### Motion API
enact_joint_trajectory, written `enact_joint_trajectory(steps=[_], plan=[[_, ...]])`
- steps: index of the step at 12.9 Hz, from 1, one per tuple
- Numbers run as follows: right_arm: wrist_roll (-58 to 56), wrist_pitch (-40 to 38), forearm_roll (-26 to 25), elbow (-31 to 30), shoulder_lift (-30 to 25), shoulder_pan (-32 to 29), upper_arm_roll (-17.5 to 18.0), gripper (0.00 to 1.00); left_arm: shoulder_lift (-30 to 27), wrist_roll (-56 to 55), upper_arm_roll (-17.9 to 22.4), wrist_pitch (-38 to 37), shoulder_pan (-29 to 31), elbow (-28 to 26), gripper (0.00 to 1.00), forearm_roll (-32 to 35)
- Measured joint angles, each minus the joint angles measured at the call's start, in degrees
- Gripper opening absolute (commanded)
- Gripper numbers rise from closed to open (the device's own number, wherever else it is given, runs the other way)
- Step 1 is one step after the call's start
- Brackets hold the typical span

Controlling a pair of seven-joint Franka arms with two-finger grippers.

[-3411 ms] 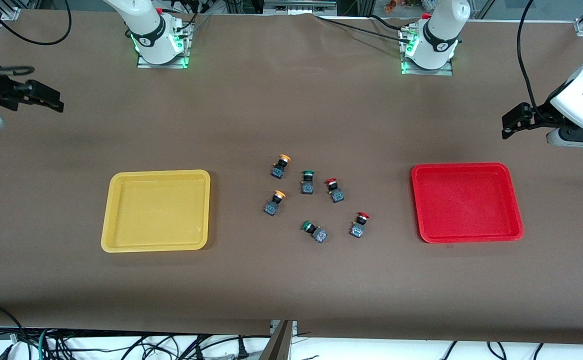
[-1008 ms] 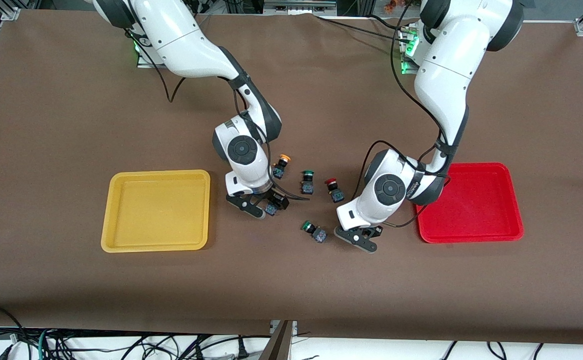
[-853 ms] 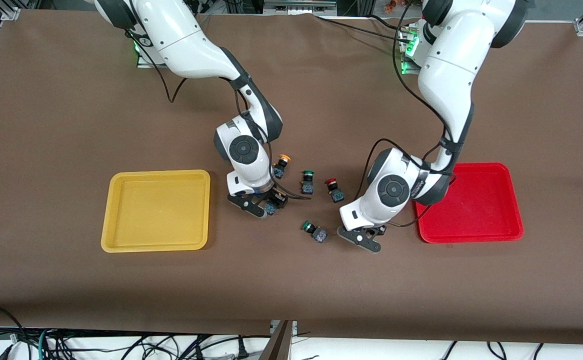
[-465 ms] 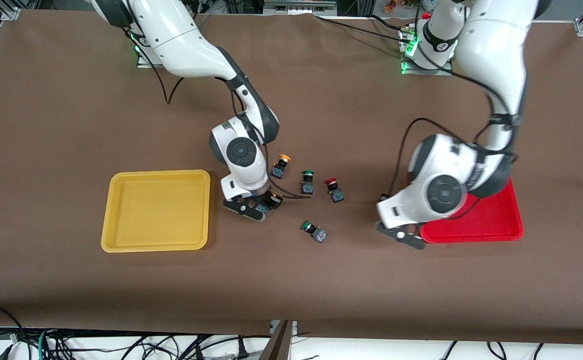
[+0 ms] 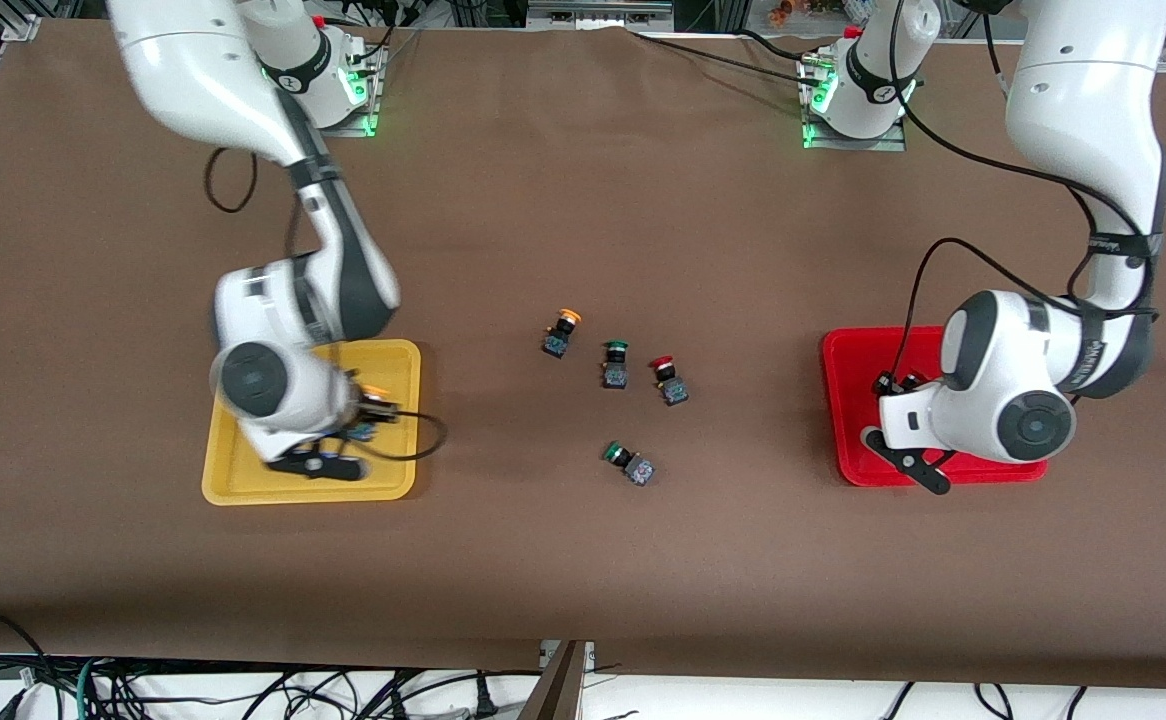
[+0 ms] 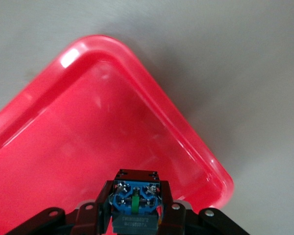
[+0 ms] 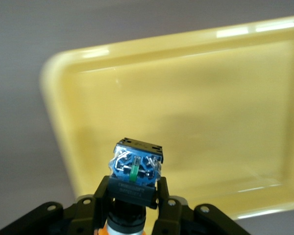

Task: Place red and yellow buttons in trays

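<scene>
Both arms have swung outward from the cluster of switches since half a second ago: the right gripper (image 5: 348,440) now hangs over the shallow yellow plastic tray (image 5: 243,485), pinching a black-bodied push-button with an orange-yellow cap (image 7: 135,166), and the left gripper (image 5: 905,455) is over the 9 o'clock edge of the shallow red plastic tray (image 5: 848,345), clamped on a like button (image 6: 136,201), its cap hidden. To release well, each should probably lower close to its tray floor, inside the rim, before parting its fingers, so the button neither bounces nor rolls out. The left gripper's button sits squarely between its jaws, the right's at a tilt, both blue base outward.
</scene>
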Motion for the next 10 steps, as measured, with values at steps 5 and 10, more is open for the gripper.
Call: enact_joint_trajectory(steps=[5,10], plan=[[-10.50,3.84,0.16,-7.74,1.37,-9.01,-1.99,0.18,-2.07,-0.44,-0.34,11.72,0.05,-9.95,1.00,0.59],[-10.72,7.40,0.62,-9.55,1.06,-8.62,-0.16,1.00,-8.50,-22.99,-6.41,9.51,-0.83,-9.48,1.00,-0.62]])
